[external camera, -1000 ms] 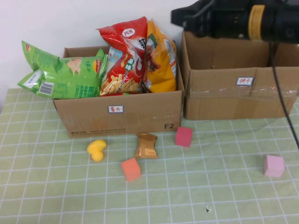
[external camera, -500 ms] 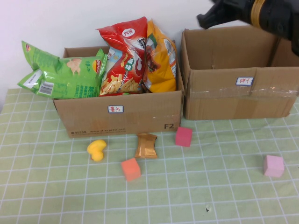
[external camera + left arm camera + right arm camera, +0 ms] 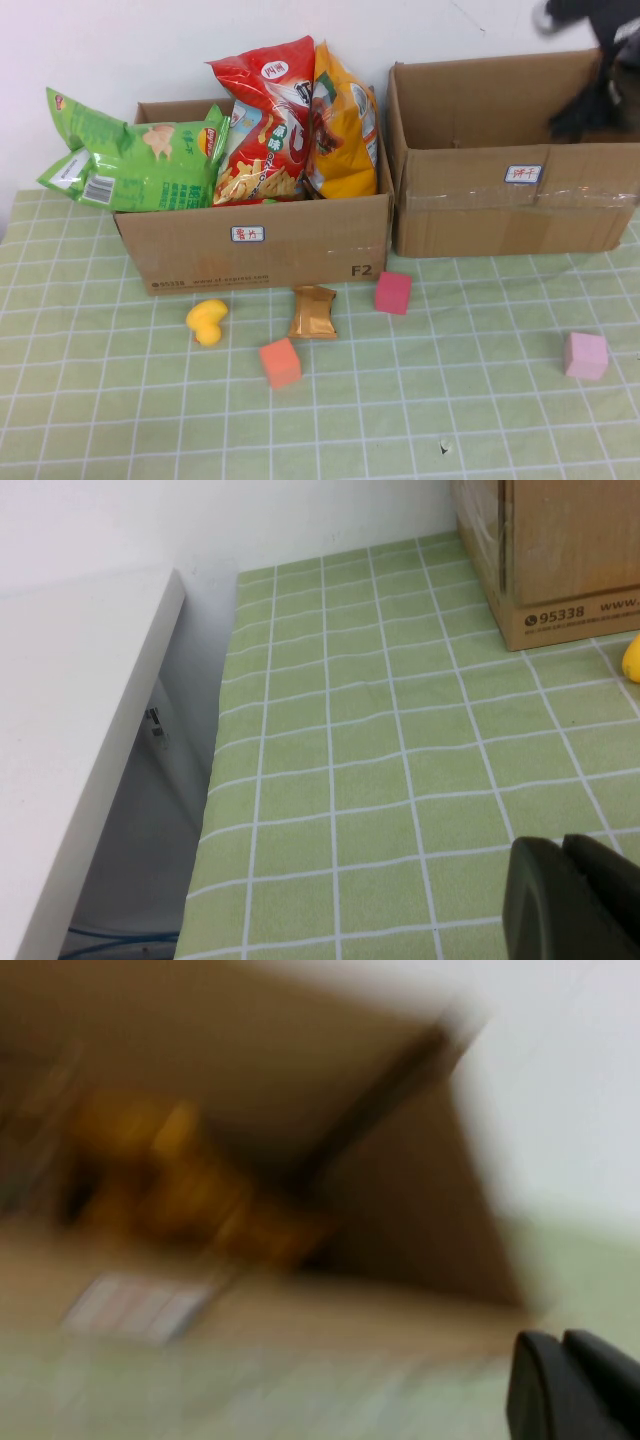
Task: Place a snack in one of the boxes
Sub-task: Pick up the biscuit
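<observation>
Snack packet (image 3: 313, 312), brown-orange foil, lies flat on the green-checked counter (image 3: 450, 400), just in front of the left box (image 3: 255, 245). Around it: orange cube (image 3: 280, 362) nearest the camera, yellow toy (image 3: 207, 321) to its left, magenta cube (image 3: 393, 292) to its right, pink cube (image 3: 585, 355) well apart at far right. Left box holds green, red and yellow chip bags. Right box (image 3: 510, 205) stands beside it. Left gripper (image 3: 575, 900) well above the counter edge, tips together. Right gripper (image 3: 575, 1385) blurred above the right box's far corner, tips together.
</observation>
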Controlling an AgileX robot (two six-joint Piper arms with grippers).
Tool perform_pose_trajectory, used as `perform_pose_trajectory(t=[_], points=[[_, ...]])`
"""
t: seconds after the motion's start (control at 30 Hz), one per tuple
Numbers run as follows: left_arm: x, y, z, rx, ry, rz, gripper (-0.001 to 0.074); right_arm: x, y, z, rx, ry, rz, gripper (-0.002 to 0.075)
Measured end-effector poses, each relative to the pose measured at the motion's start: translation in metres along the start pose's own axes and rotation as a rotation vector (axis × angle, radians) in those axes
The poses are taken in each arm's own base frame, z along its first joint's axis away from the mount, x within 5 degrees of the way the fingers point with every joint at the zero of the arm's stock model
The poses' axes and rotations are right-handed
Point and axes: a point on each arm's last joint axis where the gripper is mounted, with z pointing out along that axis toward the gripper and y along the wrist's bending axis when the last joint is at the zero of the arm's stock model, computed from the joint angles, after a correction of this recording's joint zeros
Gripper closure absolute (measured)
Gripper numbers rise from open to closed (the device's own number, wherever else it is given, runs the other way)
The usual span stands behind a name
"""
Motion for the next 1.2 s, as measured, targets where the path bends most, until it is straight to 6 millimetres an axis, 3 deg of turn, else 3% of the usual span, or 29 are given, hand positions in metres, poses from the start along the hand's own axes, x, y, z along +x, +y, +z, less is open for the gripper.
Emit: perform_pose_trajectory(t=[0.1,0.27,0.47,0.77,0.93,1.2], points=[[0.0,0.0,0.0,0.0,0.0,0.0,0.0738,0.017,0.02,-0.003,-0.219,0.18,0.006,0.0714],[0.0,0.0,0.0,0.0,0.0,0.0,0.0738,0.028,0.06,-0.019,-0.531,0.265,-0.034,0.0714],[0.0,0.0,0.0,0.0,0.0,0.0,0.0738,0.036,0.113,-0.029,-0.669,0.303,-0.123,0.0714],[0.0,0.0,0.0,0.0,0.0,0.0,0.0738,0.058,0.206,-0.019,-0.862,0.341,-0.173,0.0714],[0.0,0.0,0.0,0.0,0.0,0.0,0.0738,0.044,0.232,-0.014,-0.896,0.319,-0.181,0.0714],[0.0,0.0,0.0,0.0,0.0,0.0,0.0738,0.013,0.255,-0.005,-0.869,0.267,-0.124,0.0711]])
